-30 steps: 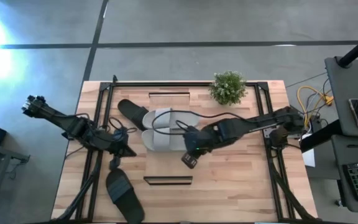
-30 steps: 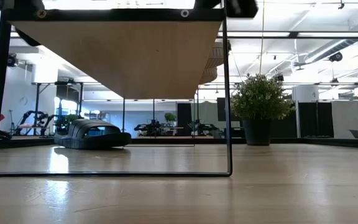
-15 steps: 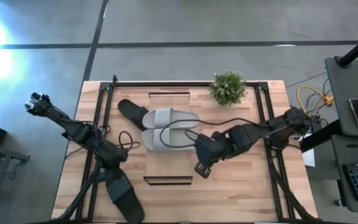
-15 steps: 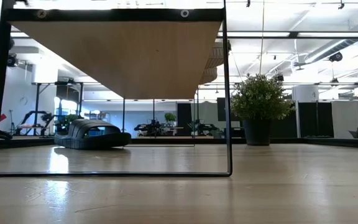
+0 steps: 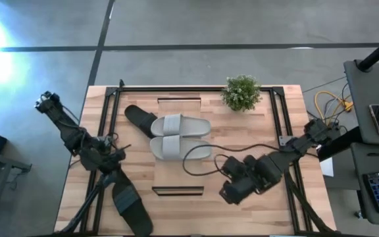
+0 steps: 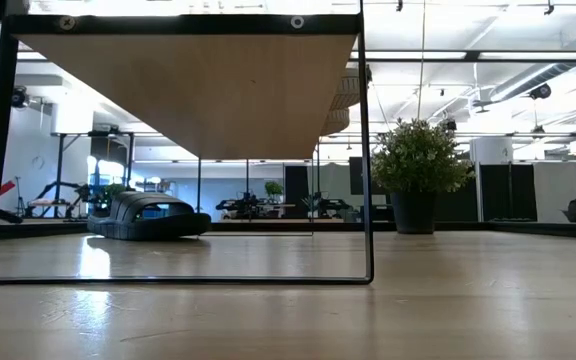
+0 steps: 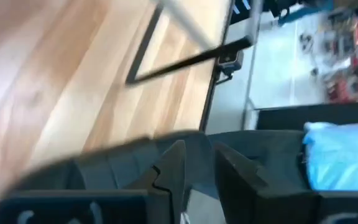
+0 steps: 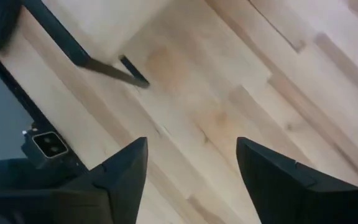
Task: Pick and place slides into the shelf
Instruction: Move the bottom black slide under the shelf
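Observation:
Two light grey slides (image 5: 179, 125) (image 5: 176, 148) lie side by side on the shelf's (image 5: 178, 168) light-wood top. One black slide (image 5: 139, 118) lies at the shelf's far left, one end hidden beneath the top; in the low view it (image 6: 148, 215) rests flat on the table. A second black slide (image 5: 131, 209) lies at the table's near left. My left gripper (image 5: 114, 178) (image 7: 197, 177) hangs at that slide's far end (image 7: 272, 155), fingers narrowly open. My right gripper (image 5: 230, 192) (image 8: 191, 168) is half open over bare table, right of the shelf's near end. My left gripper points down at the far end of the near black slide, a narrow gap between its fingers (image 7: 173, 171).
A potted plant (image 5: 242, 92) (image 6: 420, 170) stands at the table's far edge, right of the shelf. Dark frame rails (image 5: 110, 125) (image 5: 283, 125) run along the table's left and right sides. Bare wood (image 5: 255, 145) lies between the shelf and the right rail.
My right gripper has drawn away from the near grey slide toward the table's near right, leaving the slide on the shelf top. My left gripper has gone toward the near edge, above the near black slide.

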